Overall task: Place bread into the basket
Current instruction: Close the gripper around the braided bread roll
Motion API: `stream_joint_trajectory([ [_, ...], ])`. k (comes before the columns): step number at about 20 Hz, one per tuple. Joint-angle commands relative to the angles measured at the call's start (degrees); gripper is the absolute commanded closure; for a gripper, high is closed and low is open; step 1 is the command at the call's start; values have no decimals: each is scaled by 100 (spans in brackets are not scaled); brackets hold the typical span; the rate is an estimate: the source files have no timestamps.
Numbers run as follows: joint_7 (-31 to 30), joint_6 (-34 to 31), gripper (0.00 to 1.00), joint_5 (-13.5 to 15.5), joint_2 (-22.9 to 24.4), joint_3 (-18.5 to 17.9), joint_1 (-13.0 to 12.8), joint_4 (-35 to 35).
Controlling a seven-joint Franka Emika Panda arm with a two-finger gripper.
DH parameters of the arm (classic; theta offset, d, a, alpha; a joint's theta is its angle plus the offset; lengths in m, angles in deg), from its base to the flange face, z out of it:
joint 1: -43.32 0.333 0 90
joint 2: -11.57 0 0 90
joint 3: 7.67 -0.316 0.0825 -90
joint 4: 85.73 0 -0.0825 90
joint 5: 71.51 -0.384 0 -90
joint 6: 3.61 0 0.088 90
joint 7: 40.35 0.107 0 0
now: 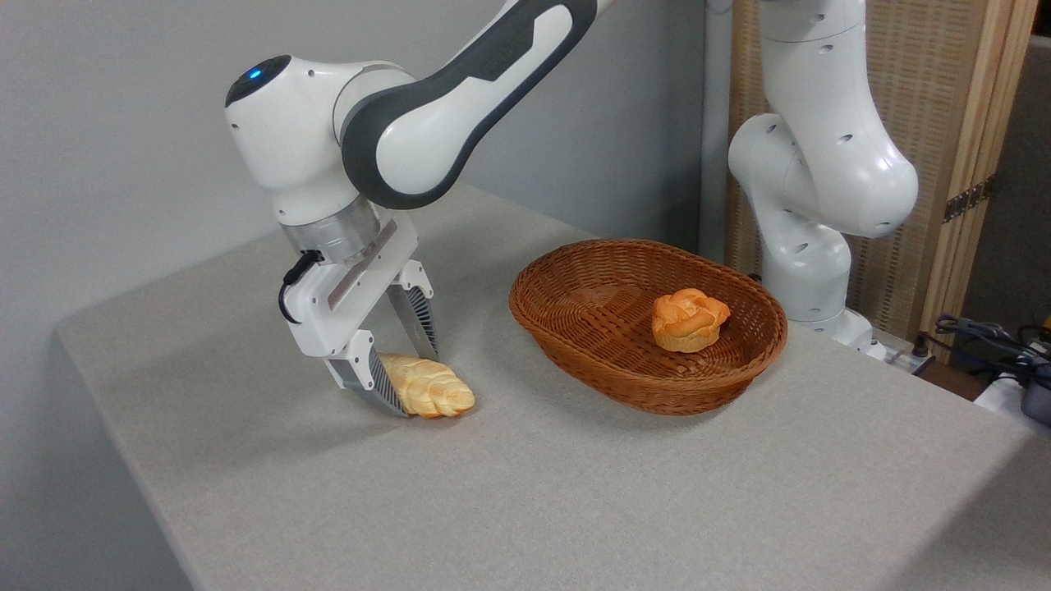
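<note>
The end effector (404,361) straddles the left end of the braided loaf (429,386), which lies on the desk (575,492); whether its fingers press the loaf I cannot tell. Gripped so near one end, the loaf may pivot or slip free. The wicker basket (575,328), right, holds a knotted bun (690,318) and has room left of it; its rim needs clearing.

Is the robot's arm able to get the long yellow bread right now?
Probably yes. The gripper is already down at the bread on the table, its jaws either side of one end, with nothing else in between.
</note>
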State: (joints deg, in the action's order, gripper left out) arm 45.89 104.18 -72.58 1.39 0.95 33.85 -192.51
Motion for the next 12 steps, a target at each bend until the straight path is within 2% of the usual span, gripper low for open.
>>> stream_joint_trajectory([
  [1,95,14,66,-95,-37,-10,-2,43],
  [12,77,-13,66,-95,-11,-18,7,96],
])
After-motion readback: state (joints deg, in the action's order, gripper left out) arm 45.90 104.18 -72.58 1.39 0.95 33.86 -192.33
